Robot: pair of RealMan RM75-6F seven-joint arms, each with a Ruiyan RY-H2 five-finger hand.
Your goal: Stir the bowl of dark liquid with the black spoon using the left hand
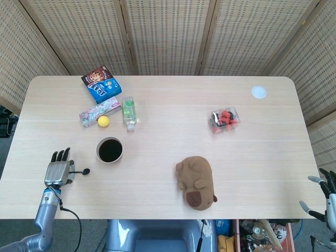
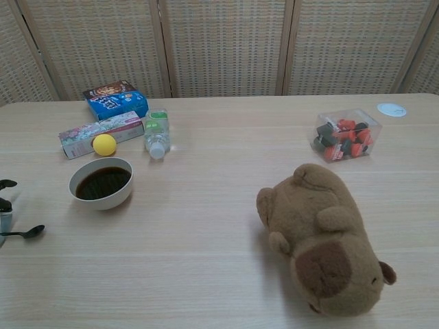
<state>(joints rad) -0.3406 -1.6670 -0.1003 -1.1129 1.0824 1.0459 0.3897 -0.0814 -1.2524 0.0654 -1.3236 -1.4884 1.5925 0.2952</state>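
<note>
A white bowl of dark liquid [image 1: 109,150] [image 2: 101,182] stands on the left part of the table. The black spoon [image 1: 81,171] [image 2: 24,232] lies level just above the tabletop, left of and nearer than the bowl, its small bowl end pointing right. My left hand [image 1: 59,170] [image 2: 3,212] pinches the spoon's handle at the thumb side while its other fingers stay stretched out; the chest view shows only its edge. My right hand [image 1: 324,195] hangs off the table's near right corner, fingers spread and holding nothing.
Behind the bowl lie a yellow ball [image 1: 104,121], a flowery carton [image 1: 100,111], a small green-labelled bottle [image 1: 128,112] and a blue snack box [image 1: 101,83]. A brown plush toy [image 1: 196,182] lies mid-table, a clear box of red and black pieces [image 1: 225,119] to the right.
</note>
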